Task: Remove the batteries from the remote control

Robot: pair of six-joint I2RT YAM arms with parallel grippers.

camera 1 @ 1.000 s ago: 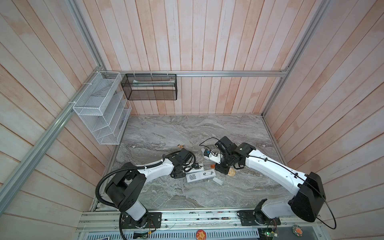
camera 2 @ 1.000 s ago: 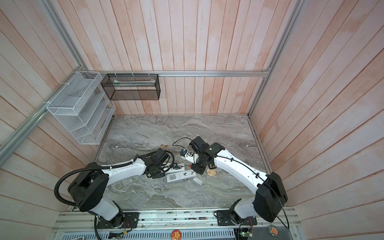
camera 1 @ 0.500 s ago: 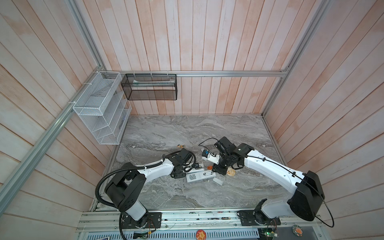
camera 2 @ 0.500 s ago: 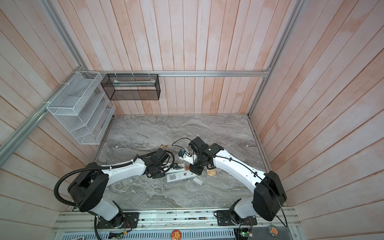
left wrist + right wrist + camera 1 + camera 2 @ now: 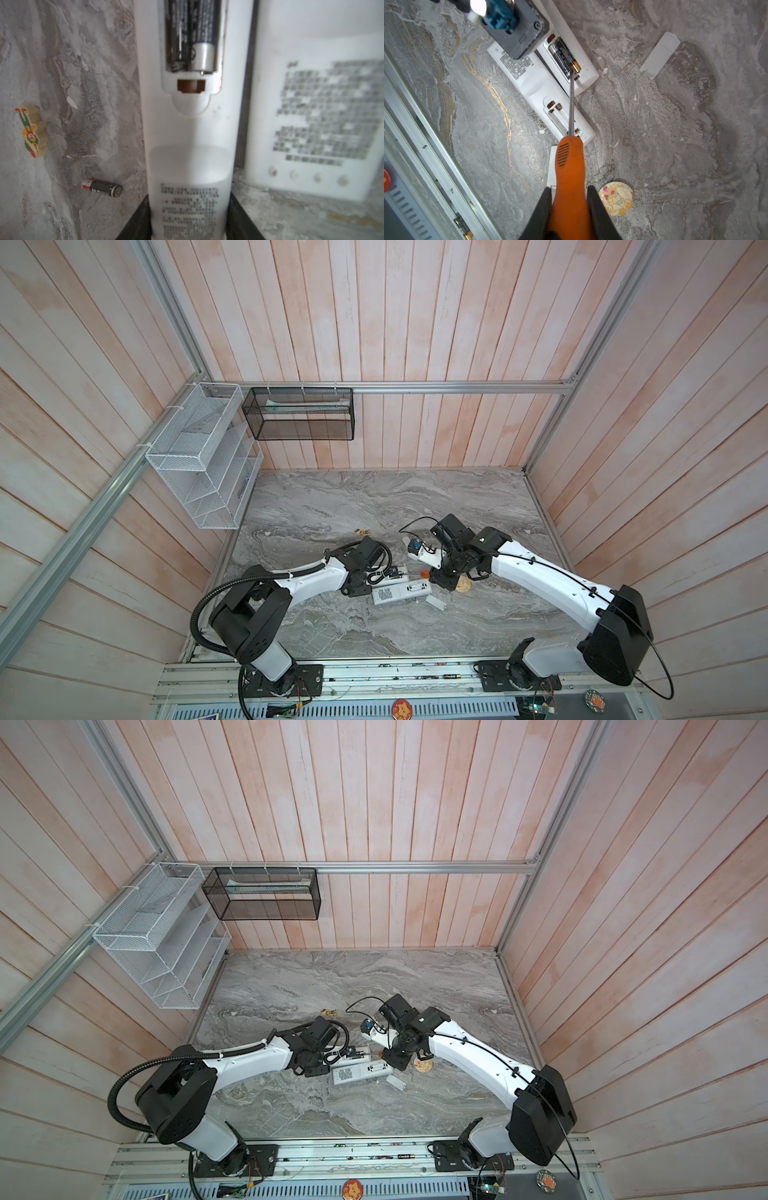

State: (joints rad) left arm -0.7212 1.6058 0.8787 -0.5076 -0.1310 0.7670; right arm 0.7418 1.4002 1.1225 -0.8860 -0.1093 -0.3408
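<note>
Two white remotes lie side by side, backs up. My left gripper [image 5: 189, 199] is shut on the narrow remote control [image 5: 191, 128], whose open compartment holds two black batteries [image 5: 193, 31]. In the right wrist view the batteries [image 5: 563, 56] show a gold end. My right gripper [image 5: 569, 188] is shut on an orange-handled screwdriver [image 5: 570, 166], and its tip touches that gold end. The wider remote [image 5: 533, 87] has an empty compartment. A loose battery [image 5: 101, 188] lies on the table beside the held remote. Both top views show the remotes [image 5: 399, 592] [image 5: 361, 1071] between the arms.
A clear battery cover [image 5: 660, 55] lies apart from the remotes and a white one [image 5: 552, 166] sits under the screwdriver handle. A round cartoon badge [image 5: 616, 199] lies beside my right gripper. A painted wooden piece [image 5: 33, 131] rests on the marble. Wire baskets [image 5: 199, 456] hang on the walls.
The right arm has shifted only slightly with the screwdriver. The left arm has kept still, and both grips are unchanged.
</note>
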